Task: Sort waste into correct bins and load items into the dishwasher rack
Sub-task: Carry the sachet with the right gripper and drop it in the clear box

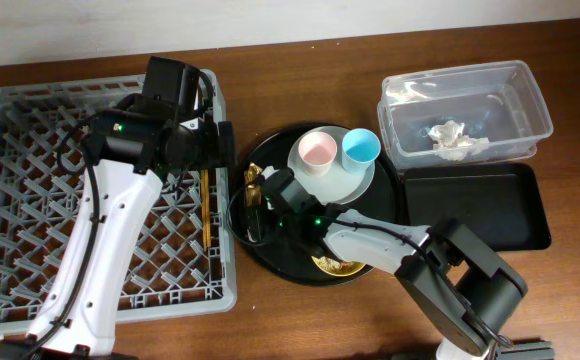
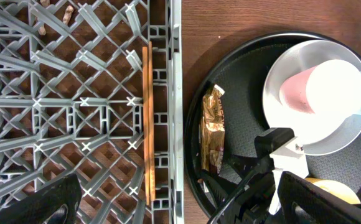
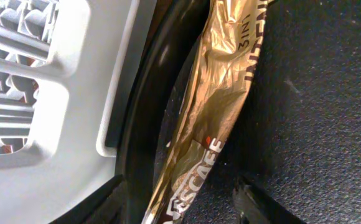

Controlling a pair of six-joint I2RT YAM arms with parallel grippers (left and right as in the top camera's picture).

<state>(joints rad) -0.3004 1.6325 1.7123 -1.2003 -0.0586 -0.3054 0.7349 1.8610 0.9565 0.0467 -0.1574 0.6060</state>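
Closely, foil wrapper (image 3: 213, 93) along round tray rim (image 3: 144, 118), rack wall (image 3: 75, 118) beside

A large round black tray (image 1: 270, 255) (matte, textured floor) rests on the brown wooden table (image 1: 300, 320).

The left arm (image 1: 100, 230) reaches from the near-left corner toward the far side, its white link straight. The left pincer (image 1: 220, 148) has its jaws spread wide. The right arm (image 1: 370, 240) stretches leftward and low. The right pincer (image 1: 258, 205) points down, with its fingertips (image 3: 255, 202) apart.
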